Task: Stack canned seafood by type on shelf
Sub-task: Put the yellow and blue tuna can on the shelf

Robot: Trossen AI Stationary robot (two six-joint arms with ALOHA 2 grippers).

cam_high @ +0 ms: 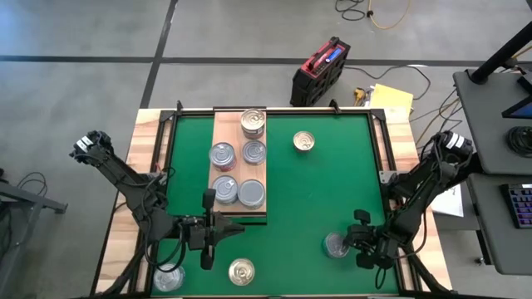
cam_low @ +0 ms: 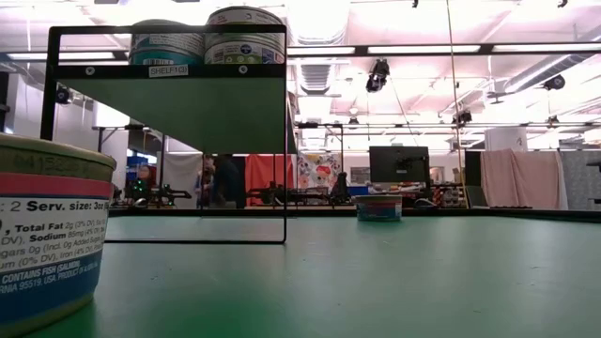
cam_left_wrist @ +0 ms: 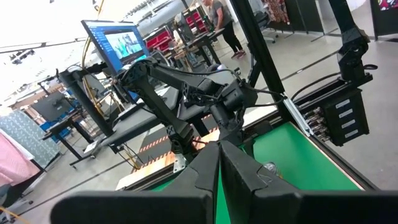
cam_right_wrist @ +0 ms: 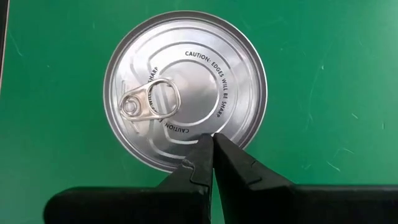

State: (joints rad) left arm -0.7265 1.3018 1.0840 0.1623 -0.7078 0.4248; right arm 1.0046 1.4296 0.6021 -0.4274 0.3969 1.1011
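- The shelf (cam_high: 239, 158) of stacked tins lies well apart from the right gripper (cam_high: 363, 241), across the green mat (cam_high: 324, 183), nearer the left gripper (cam_high: 209, 235).
- Silver-lidded tin (cam_right_wrist: 185, 90) sits flat, directly beneath the right gripper (cam_right_wrist: 211, 140), whose fingers are pressed together, empty.
- Round tin, no long axis; pull-tab (cam_right_wrist: 151, 99) points away from the fingertips' side.
- Left gripper's fingers likewise pressed together.

One camera looks straight down on the green table (cam_high: 307, 199); one sits low on it, facing the room; wrist cameras ride close; all see the mat
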